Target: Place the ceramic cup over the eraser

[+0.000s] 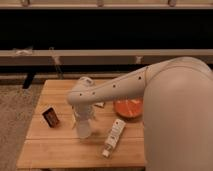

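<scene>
The white ceramic cup (83, 129) stands upright on the wooden table (55, 147), left of centre. The eraser (50, 116), a small dark block with an orange-brown edge, lies to the cup's left, about a cup's width away. My gripper (82, 118) hangs down from the white arm directly over the cup, reaching its top and hiding the rim.
A long white tube with a cap (114, 136) lies to the right of the cup. An orange bowl (129, 107) sits behind the tube, partly under my arm. A pale object (86, 80) rests near the table's far edge. A dark shelf unit stands behind the table.
</scene>
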Robot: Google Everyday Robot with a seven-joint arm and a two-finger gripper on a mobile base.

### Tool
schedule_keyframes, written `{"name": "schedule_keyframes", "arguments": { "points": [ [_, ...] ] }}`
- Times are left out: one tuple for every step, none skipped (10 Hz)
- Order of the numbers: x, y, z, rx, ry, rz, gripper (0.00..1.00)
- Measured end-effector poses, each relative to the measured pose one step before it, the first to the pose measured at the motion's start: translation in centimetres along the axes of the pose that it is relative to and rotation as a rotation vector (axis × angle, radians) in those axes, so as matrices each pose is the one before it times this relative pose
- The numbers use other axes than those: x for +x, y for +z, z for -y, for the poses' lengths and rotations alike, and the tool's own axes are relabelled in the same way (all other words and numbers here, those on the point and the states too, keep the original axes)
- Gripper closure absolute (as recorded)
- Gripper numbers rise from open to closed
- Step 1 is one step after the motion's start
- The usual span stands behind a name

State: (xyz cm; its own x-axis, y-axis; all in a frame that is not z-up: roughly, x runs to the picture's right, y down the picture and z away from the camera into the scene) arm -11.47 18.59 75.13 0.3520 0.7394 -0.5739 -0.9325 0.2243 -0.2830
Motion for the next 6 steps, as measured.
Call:
{"name": "schedule_keyframes", "arguments": {
  "points": [
    [0.206,0.122,-0.652,-0.00809,-0.01776,0.00721,0.34],
    [-0.048,0.048,-0.176,-0.00562,-0.01167,0.01256,0.44],
    [-0.021,0.048,-0.177,-0.00591,-0.00748,0.00768,0.54],
    [-0.21,0.049,-0.245,-0.0015,-0.0126,0.01112,0.66],
    [-0.253,0.014,-0.223,0.00375,-0.00776,0.01084,0.76],
    [-0.252,-0.038,-0.287,0.00537,-0.00577,0.00986,0.86]
  ]
}}
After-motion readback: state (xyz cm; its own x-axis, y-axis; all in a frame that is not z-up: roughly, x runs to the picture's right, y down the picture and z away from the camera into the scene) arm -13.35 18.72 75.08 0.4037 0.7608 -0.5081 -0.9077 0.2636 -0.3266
